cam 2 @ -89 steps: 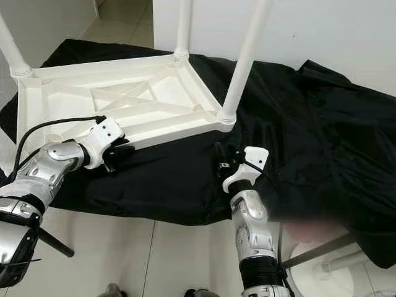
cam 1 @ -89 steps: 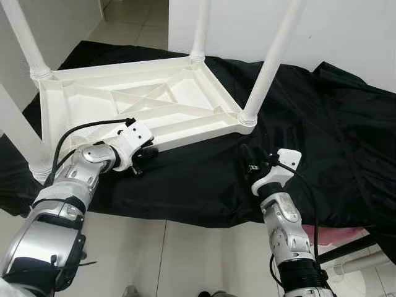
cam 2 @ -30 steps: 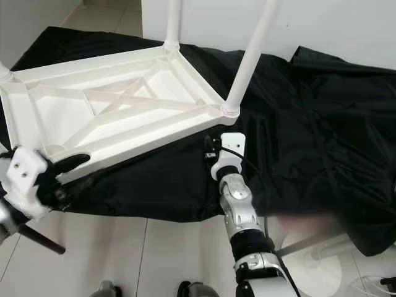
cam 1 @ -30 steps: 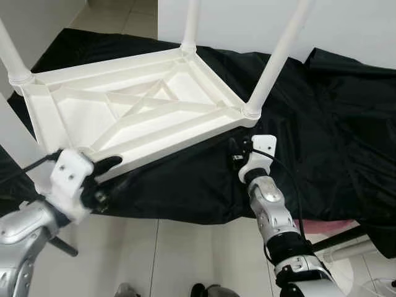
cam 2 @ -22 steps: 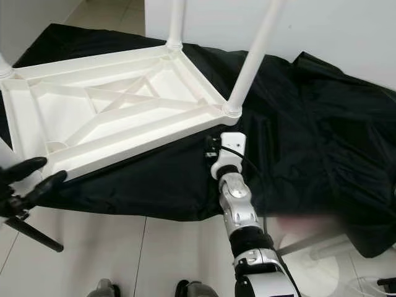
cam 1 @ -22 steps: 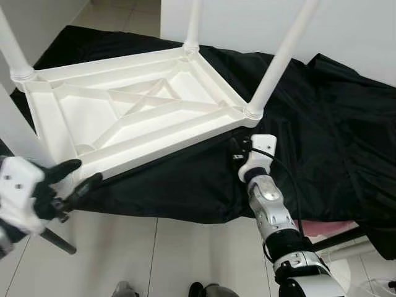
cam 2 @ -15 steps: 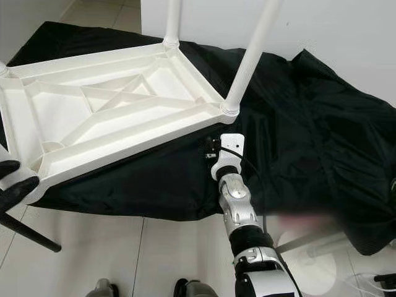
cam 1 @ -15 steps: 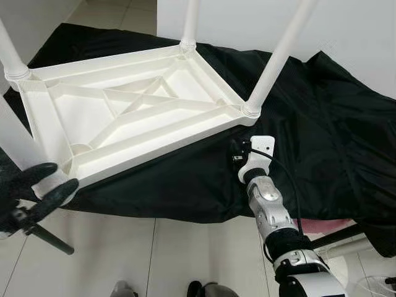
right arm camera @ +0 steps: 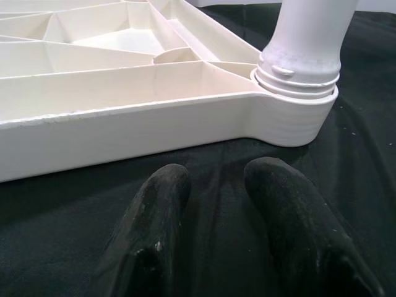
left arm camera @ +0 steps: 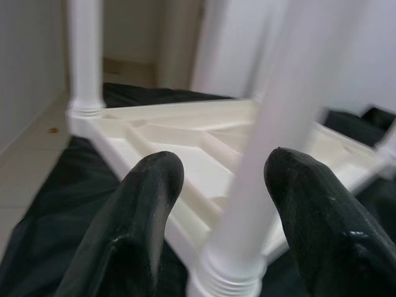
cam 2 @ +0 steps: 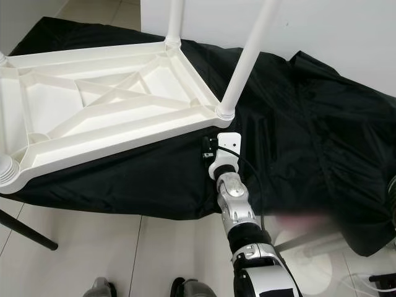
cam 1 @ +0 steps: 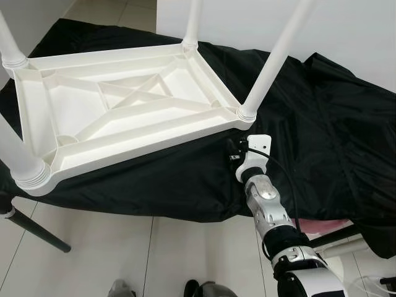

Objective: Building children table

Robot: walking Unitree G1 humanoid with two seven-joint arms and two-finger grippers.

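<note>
The white plastic children's table [cam 1: 124, 111] lies upside down on a black cloth [cam 1: 322, 124], with white legs standing up from its corners. In the left wrist view my left gripper [left arm camera: 226, 159] is open, its two black fingers [left arm camera: 151, 198] on either side of a blurred white leg [left arm camera: 266, 142] just ahead of them. My right gripper [cam 1: 230, 150] rests on the cloth just short of the table's near right corner [right arm camera: 291, 105], where a leg [cam 1: 275, 55] is screwed in. Its fingers [right arm camera: 167, 198] stand slightly apart, with nothing between them.
The cloth hangs over the front edge above a pale tiled floor [cam 1: 124, 247]. A black tripod leg [cam 1: 37, 229] slants across the floor at lower left. Shoes [cam 1: 120, 288] show at the bottom edge. A white wall [cam 1: 346, 31] rises behind.
My left arm has drawn back from the table's near edge and slid out of the head view to the left. The right gripper has stayed by the near right corner.
</note>
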